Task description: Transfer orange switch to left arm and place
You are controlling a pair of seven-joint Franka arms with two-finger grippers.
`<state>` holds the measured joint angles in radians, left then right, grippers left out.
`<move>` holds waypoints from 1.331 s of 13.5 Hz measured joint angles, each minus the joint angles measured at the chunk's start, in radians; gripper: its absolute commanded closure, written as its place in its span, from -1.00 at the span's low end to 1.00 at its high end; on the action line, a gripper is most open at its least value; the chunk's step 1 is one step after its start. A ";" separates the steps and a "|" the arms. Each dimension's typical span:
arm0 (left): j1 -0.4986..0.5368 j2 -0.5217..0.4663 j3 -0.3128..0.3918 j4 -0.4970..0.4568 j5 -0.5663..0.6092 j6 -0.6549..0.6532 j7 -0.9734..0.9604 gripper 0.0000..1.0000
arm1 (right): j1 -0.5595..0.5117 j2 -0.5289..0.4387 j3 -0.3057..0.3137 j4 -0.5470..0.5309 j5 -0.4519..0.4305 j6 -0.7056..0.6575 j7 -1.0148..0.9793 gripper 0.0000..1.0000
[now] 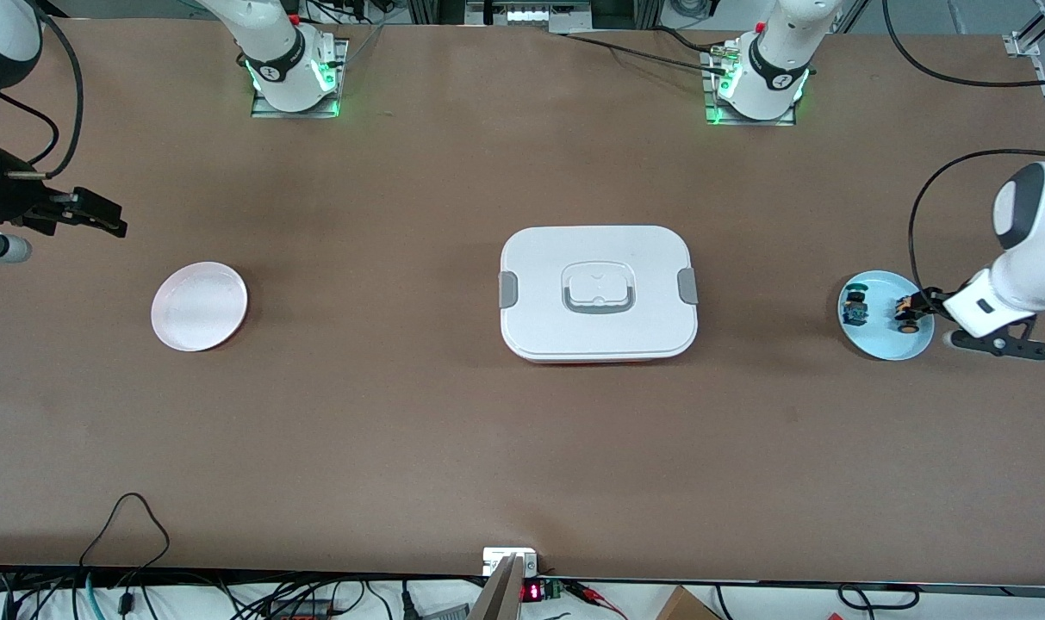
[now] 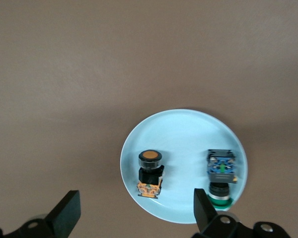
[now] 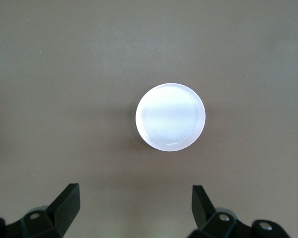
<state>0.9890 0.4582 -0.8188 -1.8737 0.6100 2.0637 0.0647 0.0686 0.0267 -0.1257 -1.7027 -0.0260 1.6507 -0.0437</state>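
Observation:
The orange switch (image 1: 905, 312) (image 2: 150, 173) lies on its side on a light blue plate (image 1: 884, 340) (image 2: 188, 134) at the left arm's end of the table, with nothing holding it. My left gripper (image 1: 923, 303) (image 2: 135, 208) hangs open over that plate's rim, close to the switch, its fingers spread wide. The white box (image 1: 539, 258) sits shut in the middle of the table. My right gripper (image 1: 100, 215) (image 3: 134, 201) waits open and empty above the right arm's end of the table.
A small blue-and-black component (image 1: 854, 307) (image 2: 221, 166) shares the blue plate with the switch. A pale pink plate (image 1: 199, 306) (image 3: 170, 116) with nothing on it lies at the right arm's end. Cables run along the table edge nearest the front camera.

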 measured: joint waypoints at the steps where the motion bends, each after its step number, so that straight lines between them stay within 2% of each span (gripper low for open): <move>1: 0.002 -0.002 -0.038 0.044 -0.031 -0.059 0.000 -1.00 | 0.000 -0.001 0.000 0.000 0.000 -0.014 0.000 -1.00; 4: 0.001 -0.003 -0.138 0.142 -0.048 -0.230 0.000 -1.00 | 0.000 0.001 0.000 0.006 0.000 -0.017 0.000 -1.00; 6: 0.000 -0.004 -0.178 0.174 -0.066 -0.297 0.000 -1.00 | 0.000 0.007 0.000 0.028 0.000 -0.014 0.000 -1.00; 10: -0.008 -0.016 -0.192 0.204 -0.176 -0.311 0.000 -1.00 | 0.000 0.008 0.000 0.063 0.000 -0.014 0.002 -1.00; 12: -0.057 -0.067 -0.177 0.218 -0.220 -0.316 0.000 -1.00 | 0.000 0.008 0.000 0.078 0.000 -0.015 0.002 -1.00; 14: -0.166 -0.148 -0.079 0.227 -0.313 -0.345 -0.002 -1.00 | 0.000 0.008 0.000 0.100 0.000 -0.017 0.002 -1.00; 18: -0.489 -0.300 0.289 0.244 -0.494 -0.433 0.000 -1.00 | 0.000 0.010 0.000 0.105 0.000 -0.022 0.002 -1.00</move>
<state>0.5000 0.1580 -0.5295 -1.6293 0.1163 1.6309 0.0649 0.0683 0.0365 -0.1255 -1.5975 -0.0260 1.6288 -0.0420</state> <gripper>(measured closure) 0.000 0.000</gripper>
